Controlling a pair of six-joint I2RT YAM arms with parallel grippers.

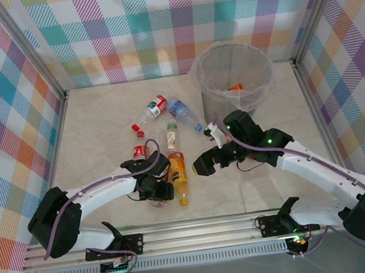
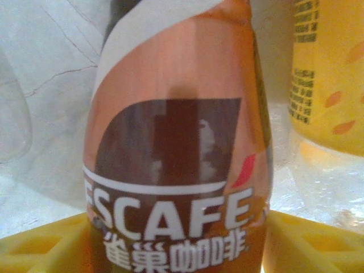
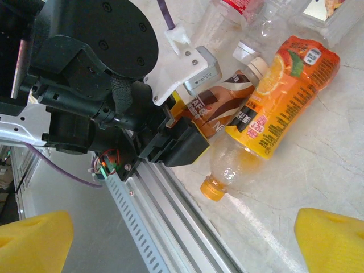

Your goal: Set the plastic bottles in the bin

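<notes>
Brown-orange glossy sleeve on Nescafe coffee bottle [image 2: 176, 170]. Bottle lies flat on marble-look table [image 1: 94, 121], long axis pointing away from arm bases, just beside orange juice bottle [image 3: 284, 96]. Left gripper [image 2: 179, 247] straddles it crosswise, yellow foam pads [image 2: 40, 247] against both flanks, closing. Right gripper [image 3: 181, 242] spread wide, empty. Bag-lined bin [image 1: 202, 87] at far side, a little right of centre; carry likely up, then away and rightward.

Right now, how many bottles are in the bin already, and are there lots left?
Done: just something orange lies in the bin; I can't tell what. In hand: the left pincer is closing round the brown coffee bottle, which lies on the table. The right pincer is open, holding nothing. Left: the orange juice bottle and several more bottles nearby.
</notes>
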